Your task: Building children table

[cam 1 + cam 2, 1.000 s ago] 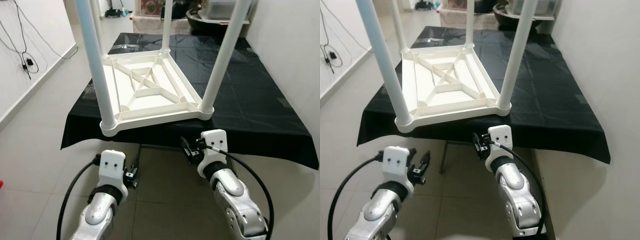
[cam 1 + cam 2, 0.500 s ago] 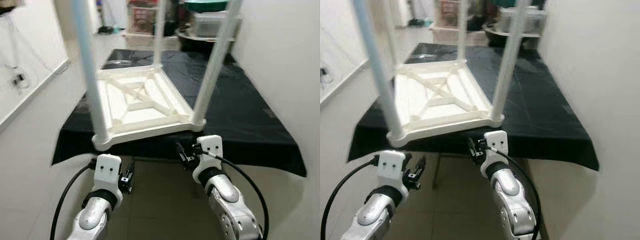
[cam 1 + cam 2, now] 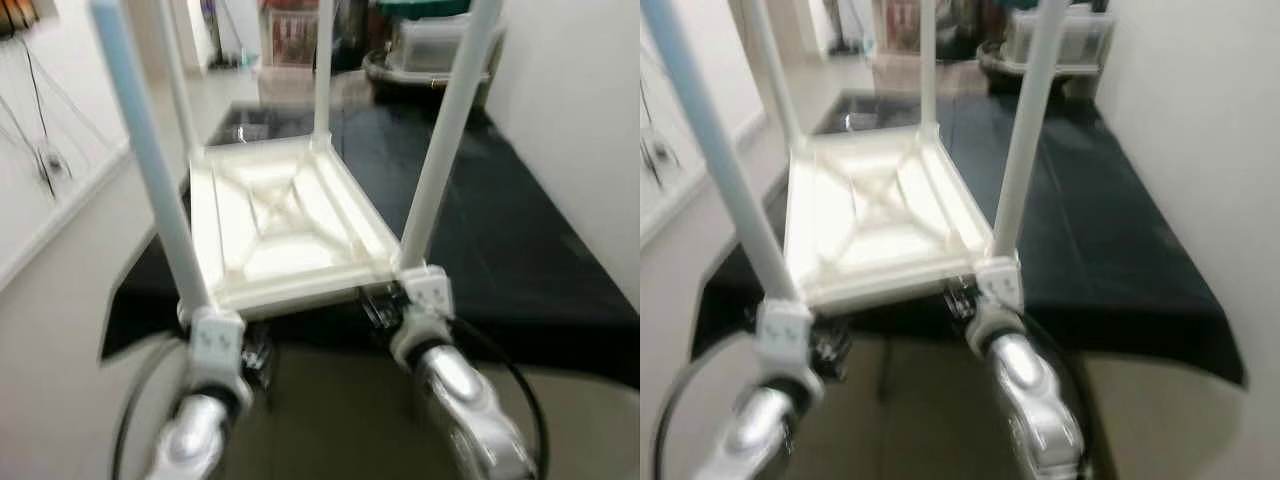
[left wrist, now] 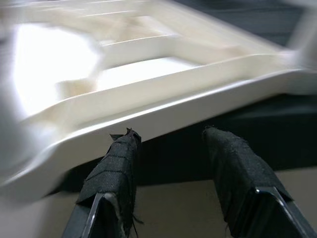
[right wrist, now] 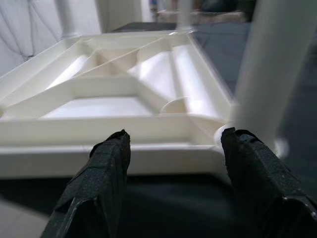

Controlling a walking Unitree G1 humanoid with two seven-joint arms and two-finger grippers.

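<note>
A white children's table (image 3: 285,230) lies upside down on a black-covered table (image 3: 520,250), with its white legs (image 3: 445,130) pointing up. The head views are blurred. My left gripper (image 3: 256,352) sits just below the near left corner, under the near left leg (image 3: 150,170). In the left wrist view it is open (image 4: 171,163), its fingers (image 4: 116,168) close under the white rim (image 4: 163,106). My right gripper (image 3: 378,305) is at the near right corner. It is open too (image 5: 173,168), facing the ribbed underside (image 5: 124,94) and the near right leg (image 5: 267,69).
Storage boxes and a basin (image 3: 430,40) stand behind the black table. A white wall (image 3: 580,120) runs along the right. Cables (image 3: 40,150) hang on the left wall. Tiled floor (image 3: 60,330) lies to the left and below.
The whole view has shifted and blurred, so the camera moved closer. Both grippers now sit farther forward, right at the white table's near corners instead of short of its edge.
</note>
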